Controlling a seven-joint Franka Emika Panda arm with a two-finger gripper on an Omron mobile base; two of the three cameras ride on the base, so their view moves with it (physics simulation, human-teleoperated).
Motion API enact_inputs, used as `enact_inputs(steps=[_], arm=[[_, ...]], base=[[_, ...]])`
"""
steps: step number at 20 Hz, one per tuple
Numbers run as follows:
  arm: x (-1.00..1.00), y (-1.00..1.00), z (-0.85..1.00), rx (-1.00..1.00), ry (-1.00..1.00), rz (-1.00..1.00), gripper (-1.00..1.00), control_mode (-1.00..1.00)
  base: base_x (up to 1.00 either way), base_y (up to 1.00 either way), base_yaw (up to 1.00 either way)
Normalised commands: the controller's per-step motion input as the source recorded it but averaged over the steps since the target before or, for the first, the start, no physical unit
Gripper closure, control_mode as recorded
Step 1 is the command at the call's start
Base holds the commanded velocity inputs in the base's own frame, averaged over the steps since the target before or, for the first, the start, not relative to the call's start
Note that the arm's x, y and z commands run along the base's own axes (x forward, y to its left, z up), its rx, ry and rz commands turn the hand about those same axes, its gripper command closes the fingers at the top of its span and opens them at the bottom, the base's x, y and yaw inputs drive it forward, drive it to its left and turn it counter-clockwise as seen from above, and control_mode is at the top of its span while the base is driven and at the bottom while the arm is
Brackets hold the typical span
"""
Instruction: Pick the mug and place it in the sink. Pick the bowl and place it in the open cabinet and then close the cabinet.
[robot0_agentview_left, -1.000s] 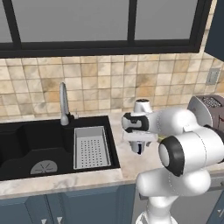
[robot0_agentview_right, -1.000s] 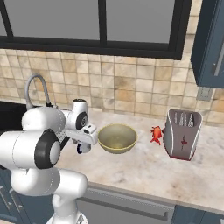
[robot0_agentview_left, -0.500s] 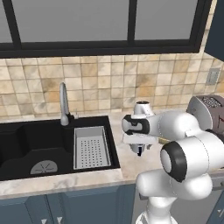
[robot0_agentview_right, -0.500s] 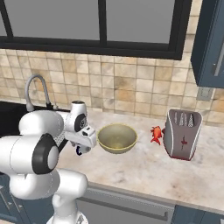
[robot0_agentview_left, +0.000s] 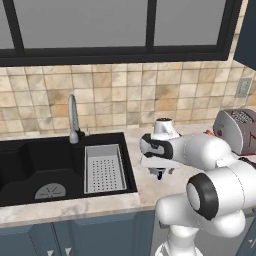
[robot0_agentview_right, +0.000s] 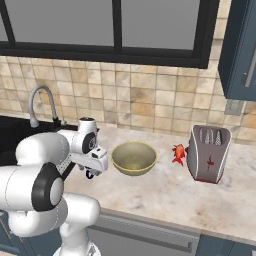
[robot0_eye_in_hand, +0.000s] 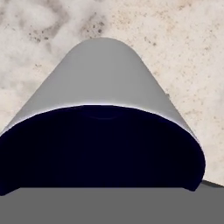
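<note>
Item: mug (robot0_eye_in_hand: 105, 87), grey outside and dark blue inside, held in the hand between the sink (robot0_agentview_left: 30, 165) and the bowl (robot0_agentview_right: 133, 158), its rim close up in the hand view. Fingers (robot0_agentview_right: 90, 174): closed on the mug. Change noted: over the last second the hand sank a little lower toward the table and drew slightly back toward the robot in the right base view, while the fingers stayed closed on the mug; nothing else on the table moved. Meaning, as judged: the first pick was already made and the mug was being carried; the next move called for carrying the held mug to the sink. Bowl: untouched, upright, just beside the hand. Cabinet (robot0_agentview_right: 240, 45): high at the right, its part of the job not begun. Also present: knife block (robot0_agentview_right: 209, 152), small red object (robot0_agentview_right: 178, 153), faucet (robot0_agentview_left: 73, 117), perforated tray (robot0_agentview_left: 103, 168) in the sink.
</note>
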Motion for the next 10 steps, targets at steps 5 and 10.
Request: enact_inputs(steps=[5,10], arm=[[0.0,0.0,0.2,0.0,-0.01,0.0,-1.0,-1.0],[0.0,0.0,0.51,0.0,-0.01,0.0,-1.0,-1.0]], base=[[0.0,0.0,0.0],[0.0,0.0,0.0]])
